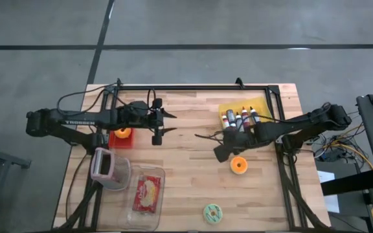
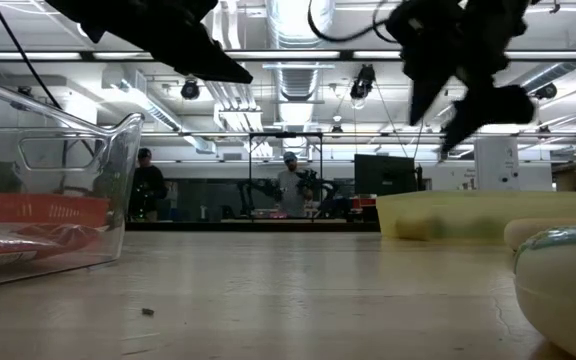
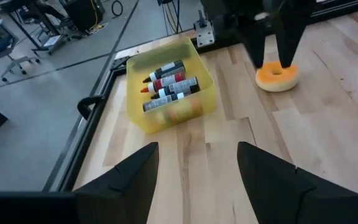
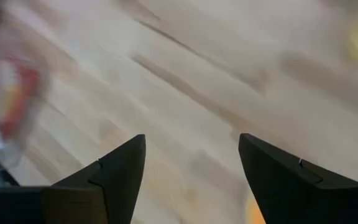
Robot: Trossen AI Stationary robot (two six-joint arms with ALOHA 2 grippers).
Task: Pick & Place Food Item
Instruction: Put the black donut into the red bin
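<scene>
Two grippers, left (image 1: 167, 122) and right (image 1: 204, 137), jaws spread wide, holding nothing, above table (image 1: 186, 188).

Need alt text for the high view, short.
Top-down wooden table with two dark arms: the left claw and right claw both hang open and empty mid-table. An orange donut lies beside the right arm, a yellow bin of bottles behind it.

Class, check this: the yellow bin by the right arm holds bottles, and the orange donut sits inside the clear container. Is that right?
Not quite. The orange donut lies on the bare table by the right tool, as the high view shows. The yellow bin does hold bottles.
</scene>
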